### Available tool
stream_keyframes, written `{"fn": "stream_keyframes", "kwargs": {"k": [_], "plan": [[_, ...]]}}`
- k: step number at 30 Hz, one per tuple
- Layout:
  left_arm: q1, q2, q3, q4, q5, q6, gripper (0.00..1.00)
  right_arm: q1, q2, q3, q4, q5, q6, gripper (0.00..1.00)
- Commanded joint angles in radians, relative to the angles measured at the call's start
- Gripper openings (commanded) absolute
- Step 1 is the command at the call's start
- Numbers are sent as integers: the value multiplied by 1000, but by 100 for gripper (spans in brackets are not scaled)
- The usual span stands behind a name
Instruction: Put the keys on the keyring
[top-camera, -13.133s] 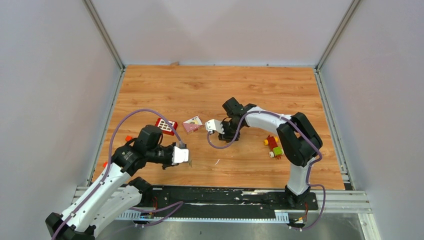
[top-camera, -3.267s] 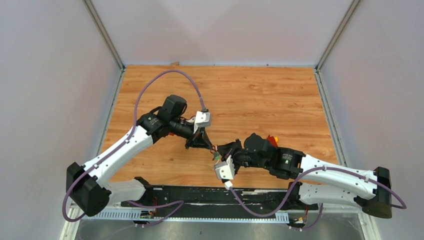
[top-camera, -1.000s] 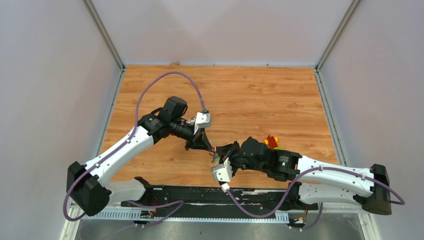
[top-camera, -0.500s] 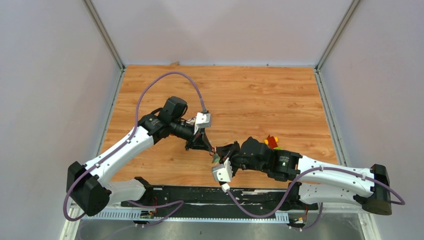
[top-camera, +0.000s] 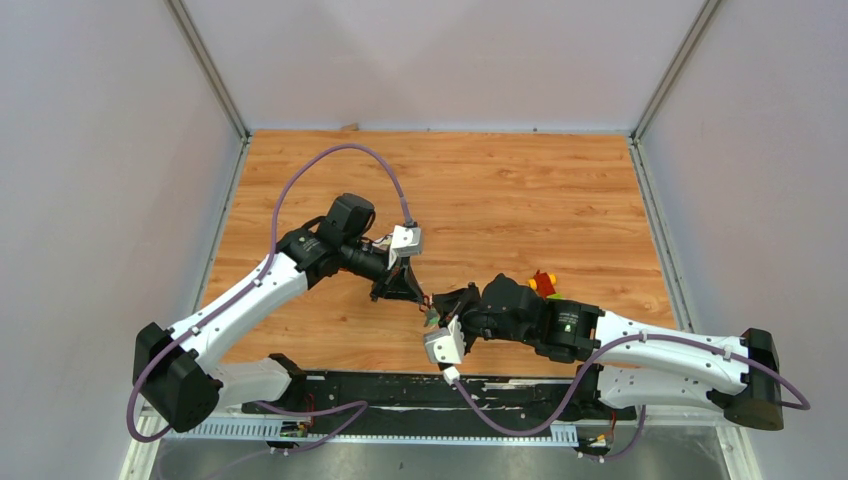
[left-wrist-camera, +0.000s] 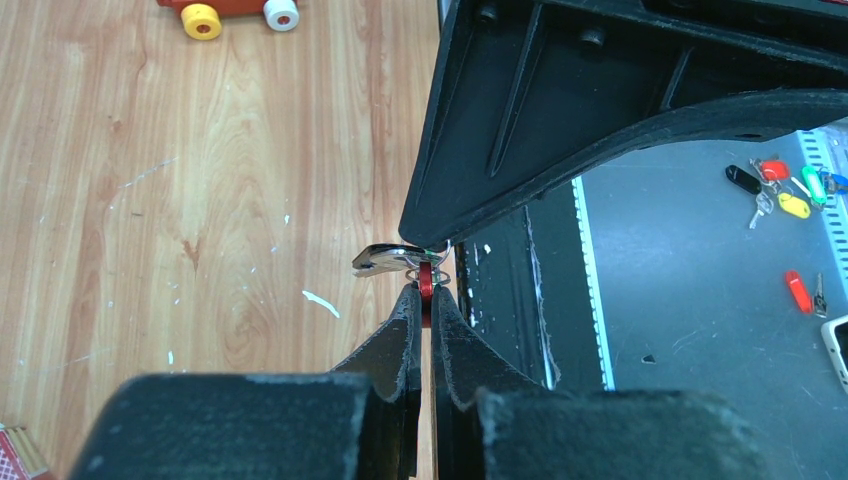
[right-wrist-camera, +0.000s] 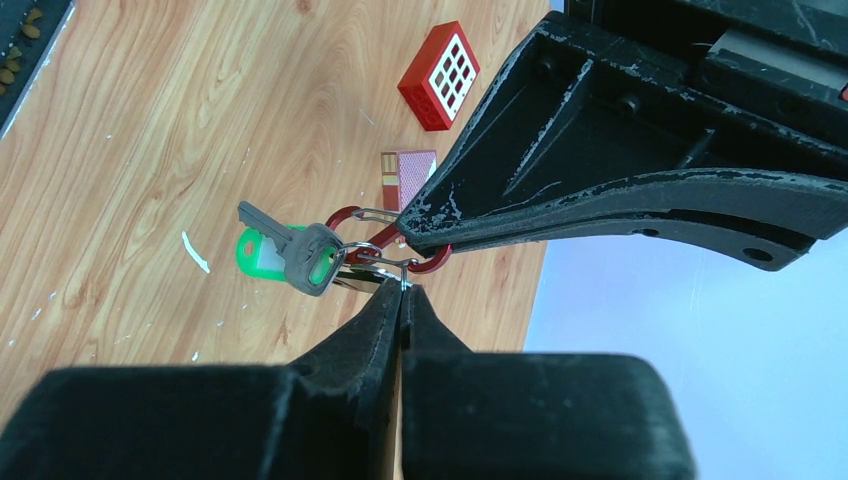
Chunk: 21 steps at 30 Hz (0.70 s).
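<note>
One step is in hand, threading. At lower centre of the overhead view, the left gripper (left-wrist-camera: 421, 299) is clamped on the red keyring (left-wrist-camera: 425, 278), and the right gripper (right-wrist-camera: 402, 296) is clamped at the keys (right-wrist-camera: 312, 258). Next, they need easing through the keyring's gate.

The left gripper (top-camera: 416, 296) and right gripper (top-camera: 433, 309), earlier apart, now meet tip to tip over the worktop's (top-camera: 500, 180) near middle. The right arm (top-camera: 660, 345) now stretches along the near edge.

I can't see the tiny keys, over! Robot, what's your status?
Left gripper shut on the keyring. Right gripper shut on the keys, right at the keyring. Toy blocks aside, not blocking.
</note>
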Motion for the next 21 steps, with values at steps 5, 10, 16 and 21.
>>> {"fn": "stream_keyframes", "kwargs": {"k": [5,10,16,21], "plan": [[-5,-2,-5,50,25,-1,0,12,-9,28,45,-35,28,0],[-7,2,-6,54,26,0,0,15,-4,33,48,-37,37,0],[-11,9,-8,55,21,0,0,28,11,38,54,-30,38,0],[-11,4,-7,56,21,1,0,30,10,31,58,-24,33,0]]}}
